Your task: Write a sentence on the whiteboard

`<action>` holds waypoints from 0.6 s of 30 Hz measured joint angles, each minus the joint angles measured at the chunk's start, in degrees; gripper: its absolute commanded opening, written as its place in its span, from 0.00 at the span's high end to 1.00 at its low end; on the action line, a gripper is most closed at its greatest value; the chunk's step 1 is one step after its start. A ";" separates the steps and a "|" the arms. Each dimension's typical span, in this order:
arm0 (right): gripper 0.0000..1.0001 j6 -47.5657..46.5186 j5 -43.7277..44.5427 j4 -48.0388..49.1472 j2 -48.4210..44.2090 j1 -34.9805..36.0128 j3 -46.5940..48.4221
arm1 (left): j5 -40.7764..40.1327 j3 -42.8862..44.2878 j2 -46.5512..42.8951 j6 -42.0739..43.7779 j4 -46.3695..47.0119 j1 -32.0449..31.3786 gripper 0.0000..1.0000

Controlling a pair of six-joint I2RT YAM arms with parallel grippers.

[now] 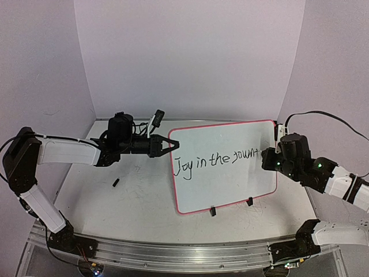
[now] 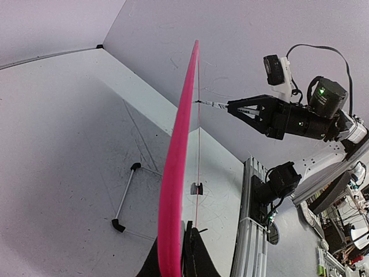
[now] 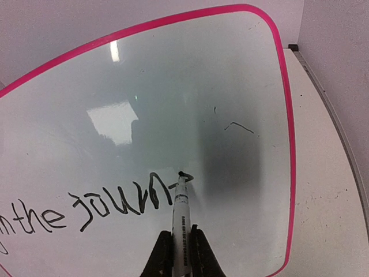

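Note:
The whiteboard [image 1: 225, 167], white with a pink border, stands tilted on the table and reads "Joy in the journ" in black. My left gripper [image 1: 172, 145] is shut on the board's left edge; in the left wrist view that pink edge [image 2: 181, 133] runs up from between my fingers, where the left gripper [image 2: 174, 249] clamps it. My right gripper [image 1: 268, 154] is shut on a white marker [image 3: 181, 210], whose black tip touches the board [image 3: 173, 81] at the end of the last letter. In the right wrist view, the right gripper [image 3: 181, 254] has the marker upright between its jaws.
Two black clips [image 1: 213, 211] [image 1: 249, 202] sit on the board's lower edge. A small black cap [image 1: 116, 183] lies on the scribbled grey tabletop at the left. A thin white frame with black corners is behind the board. Lilac walls enclose the table; an aluminium rail [image 1: 173, 254] runs along the front.

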 measured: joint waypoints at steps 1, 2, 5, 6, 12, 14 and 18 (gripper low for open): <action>1.00 -0.12 -0.20 0.19 0.04 0.00 0.00 | 0.00 0.00 0.00 0.00 0.00 0.00 1.00; 1.00 -0.20 -0.46 0.30 0.11 0.00 0.00 | 0.00 0.00 0.00 0.00 0.00 0.00 1.00; 1.00 -0.33 -1.29 0.48 0.30 -0.05 0.00 | -0.03 0.00 0.00 -0.02 -0.02 0.00 1.00; 1.00 -0.33 -1.44 0.48 0.30 -0.08 0.00 | -0.03 0.00 0.00 -0.02 -0.02 0.00 1.00; 1.00 0.17 -2.66 0.08 -0.66 -0.13 -0.31 | 0.00 0.00 0.00 0.00 -0.02 0.00 1.00; 1.00 0.64 -3.07 -0.25 -1.25 -0.13 -0.96 | 0.02 0.00 0.00 0.02 -0.02 0.00 1.00; 1.00 1.60 -3.31 -1.13 -2.28 -0.13 -2.45 | 0.02 0.00 0.00 0.00 -0.02 -0.02 1.00</action>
